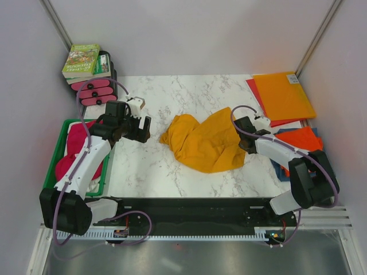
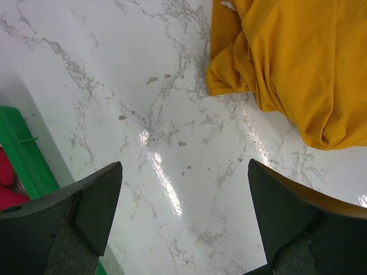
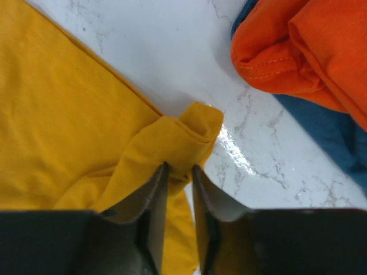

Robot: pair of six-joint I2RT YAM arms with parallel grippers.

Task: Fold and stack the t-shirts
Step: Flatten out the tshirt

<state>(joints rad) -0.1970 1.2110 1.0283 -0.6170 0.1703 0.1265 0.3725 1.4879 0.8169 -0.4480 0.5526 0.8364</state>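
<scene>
A golden-orange t-shirt (image 1: 203, 143) lies crumpled on the marble table's middle. My right gripper (image 1: 245, 137) is shut on a bunched fold at its right edge (image 3: 183, 146). My left gripper (image 1: 143, 130) is open and empty over bare marble, left of the shirt (image 2: 292, 63); its fingers (image 2: 94, 200) stand wide apart. A red-orange t-shirt (image 1: 301, 140) lies folded on a blue one (image 1: 280, 169) at the right, also in the right wrist view (image 3: 309, 51). A magenta-pink shirt (image 1: 77, 149) fills the green bin (image 1: 59, 150).
Stiff flat orange and red sheets (image 1: 282, 94) lie at the back right corner. Books (image 1: 83, 60) sit on a stack of pink-and-black items (image 1: 94, 91) at the back left. White walls close in both sides.
</scene>
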